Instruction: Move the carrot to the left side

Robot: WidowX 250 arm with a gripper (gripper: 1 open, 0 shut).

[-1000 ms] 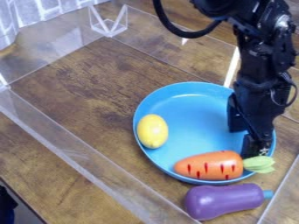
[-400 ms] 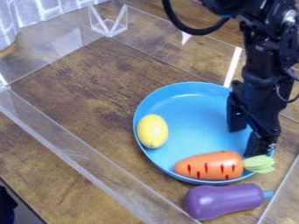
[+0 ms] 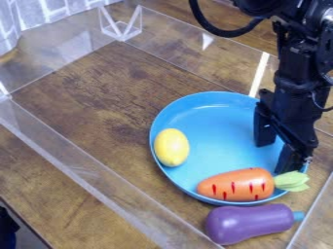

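Note:
The carrot point(image 3: 236, 184) is orange with red marks and lies on its side at the front rim of the blue plate point(image 3: 208, 122), its yellow-green top point(image 3: 289, 181) pointing right. My black gripper point(image 3: 289, 154) hangs straight down over the plate's right side, just above and behind the leafy end. Its fingers point(image 3: 309, 156) stand open with nothing between them.
A yellow lemon point(image 3: 172, 147) sits on the plate's left part. A purple eggplant point(image 3: 250, 225) lies on the wood in front of the plate. Clear plastic walls point(image 3: 78, 165) fence the wooden table, with bare wood to the left of the plate.
The arm has drifted slightly right and the wrist has rolled a little. Carrot and lemon have shifted slightly right with the plate; the eggplant lies where it was.

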